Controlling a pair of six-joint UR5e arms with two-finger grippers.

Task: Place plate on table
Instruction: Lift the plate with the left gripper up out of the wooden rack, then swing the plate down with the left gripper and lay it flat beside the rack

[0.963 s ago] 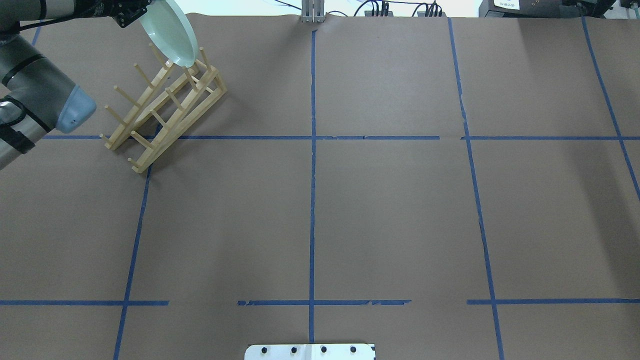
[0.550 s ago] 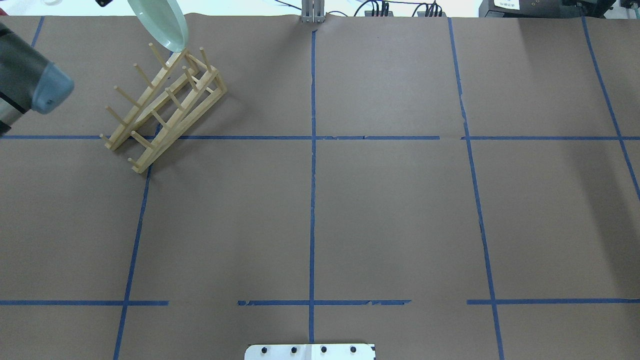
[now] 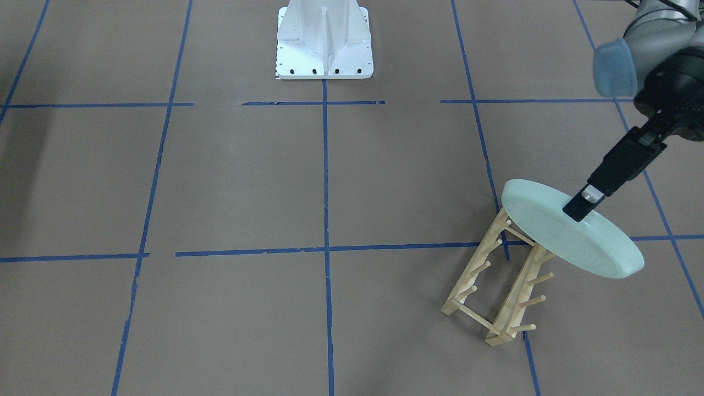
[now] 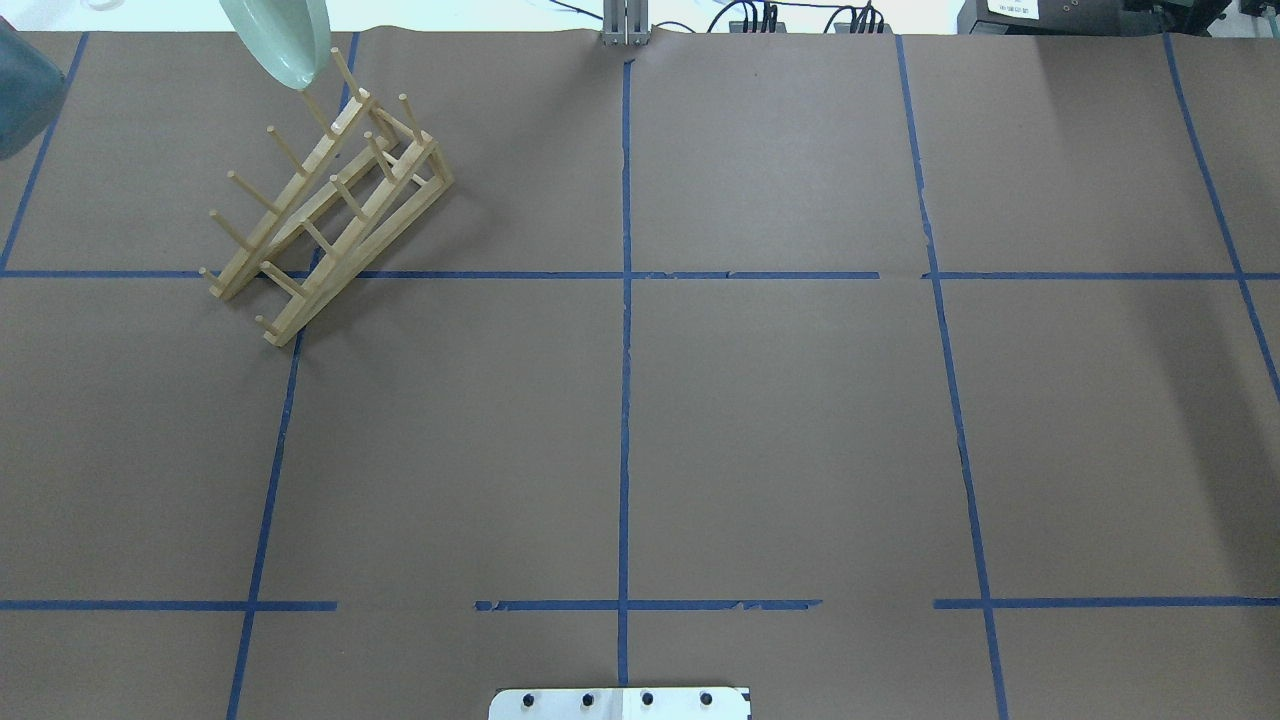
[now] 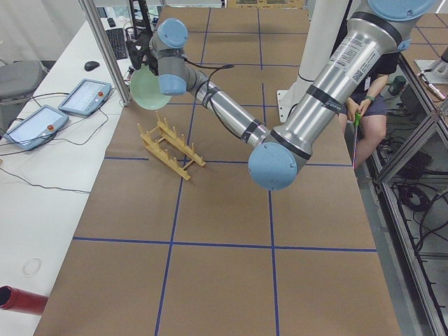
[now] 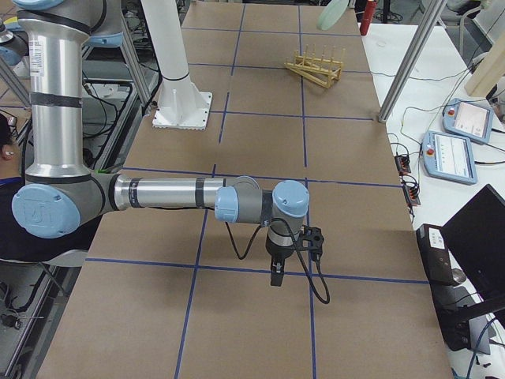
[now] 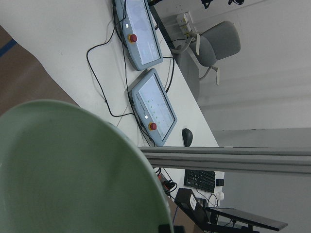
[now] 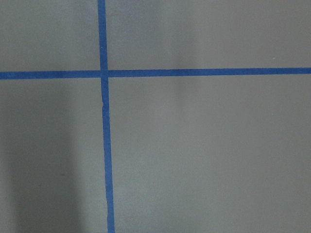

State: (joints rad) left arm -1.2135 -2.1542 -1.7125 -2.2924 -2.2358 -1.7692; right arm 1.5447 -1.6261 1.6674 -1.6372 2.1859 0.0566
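Taped table, plate raised further above rack, left fingers clamping its rim, right fingers unreadable.

White bench alongside; pendants, grey chair, aluminium post, pale wall.

plate cropped at overhead's top, right gripper state perhaps unreadable

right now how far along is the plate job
Done: the plate is off the wooden rack, in the air above its end. In hand: the left gripper is shut on the plate's rim, holding it tilted. Left: lower it flat onto the table and release.
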